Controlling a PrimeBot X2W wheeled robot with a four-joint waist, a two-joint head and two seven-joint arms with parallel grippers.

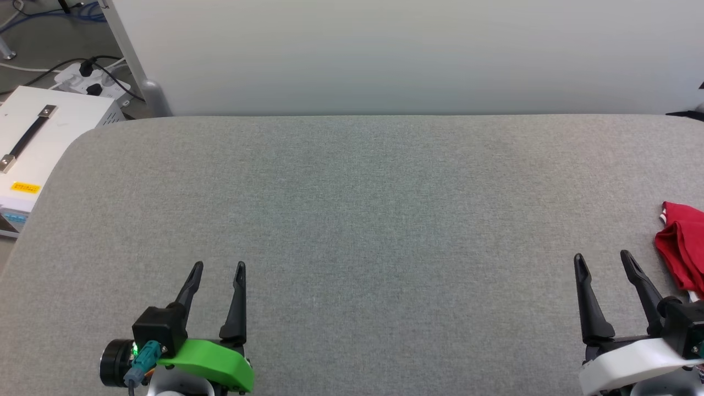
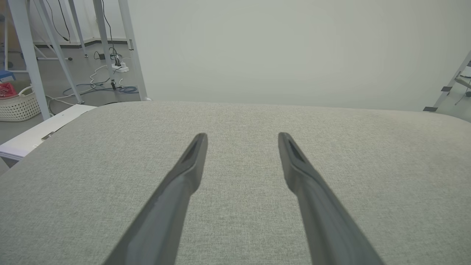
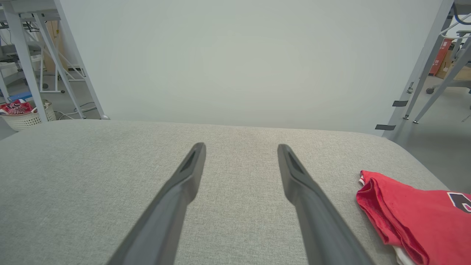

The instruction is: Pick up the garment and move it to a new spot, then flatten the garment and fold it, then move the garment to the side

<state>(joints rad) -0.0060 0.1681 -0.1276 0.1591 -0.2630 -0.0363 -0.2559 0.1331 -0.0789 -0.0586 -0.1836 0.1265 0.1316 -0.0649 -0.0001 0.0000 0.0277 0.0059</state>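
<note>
We see the garment (image 3: 412, 217) in bright red, with a white edge and a black, white-outlined mark. The table (image 1: 352, 220) is a speckled grey weave. The left gripper (image 1: 219, 268) has dark fingers and a green cover; the right gripper (image 1: 601, 256) dark fingers and a white one. The box (image 1: 71, 126) is white with a yellow label (image 1: 26, 188).

You see the garment (image 1: 682, 247) cut off by the head view's right edge. Its black number (image 3: 461, 201) runs off the right wrist view, so you cannot read it.
</note>
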